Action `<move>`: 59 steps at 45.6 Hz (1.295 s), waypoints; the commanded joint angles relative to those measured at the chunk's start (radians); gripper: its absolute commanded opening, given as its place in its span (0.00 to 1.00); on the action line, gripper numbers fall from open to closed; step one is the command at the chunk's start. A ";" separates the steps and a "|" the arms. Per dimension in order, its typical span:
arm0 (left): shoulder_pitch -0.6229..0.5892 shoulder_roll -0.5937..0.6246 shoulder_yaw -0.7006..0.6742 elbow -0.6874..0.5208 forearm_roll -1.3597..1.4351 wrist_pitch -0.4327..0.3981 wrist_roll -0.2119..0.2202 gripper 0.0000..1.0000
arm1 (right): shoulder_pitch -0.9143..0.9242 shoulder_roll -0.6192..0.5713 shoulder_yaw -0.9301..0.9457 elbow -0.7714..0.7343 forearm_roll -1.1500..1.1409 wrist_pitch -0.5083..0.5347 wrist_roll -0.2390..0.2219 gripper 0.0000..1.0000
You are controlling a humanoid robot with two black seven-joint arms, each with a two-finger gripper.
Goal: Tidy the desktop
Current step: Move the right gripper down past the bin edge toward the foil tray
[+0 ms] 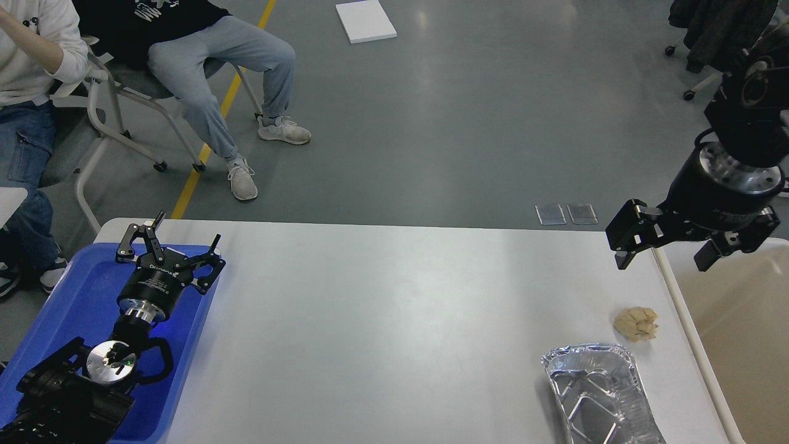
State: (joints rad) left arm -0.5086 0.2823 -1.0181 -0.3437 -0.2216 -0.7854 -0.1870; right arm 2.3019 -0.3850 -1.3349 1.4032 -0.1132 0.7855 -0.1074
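The left gripper (174, 242) hangs over the blue tray (74, 308) at the counter's left end, jaws spread and empty. The right gripper (669, 246) hovers above the white counter (382, 327) at its right edge, jaws apart, holding nothing. Below it lie a crumpled beige paper wad (636, 324) and, nearer, a foil container (598, 394). A beige bin (733, 320) stands just beside.

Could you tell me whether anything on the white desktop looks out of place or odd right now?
Two things stand out on the otherwise bare desktop, both near its right edge: a crumpled beige paper wad and, just in front of it, an empty, dented foil tray lying askew and overhanging the near edge of view.
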 commanded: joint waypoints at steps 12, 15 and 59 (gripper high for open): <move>0.001 -0.002 0.001 -0.001 0.001 0.000 0.003 1.00 | 0.027 0.017 -0.018 0.000 -0.002 0.000 0.000 1.00; 0.001 0.000 0.001 -0.001 0.001 0.000 0.003 1.00 | 0.025 0.015 -0.030 0.000 -0.002 0.000 0.000 1.00; 0.001 -0.002 0.001 -0.003 0.001 0.000 0.003 1.00 | -0.016 -0.031 -0.049 0.003 -0.003 0.000 0.000 1.00</move>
State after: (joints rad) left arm -0.5077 0.2807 -1.0170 -0.3463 -0.2208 -0.7854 -0.1844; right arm 2.2925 -0.4053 -1.3869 1.4089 -0.1139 0.7853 -0.1075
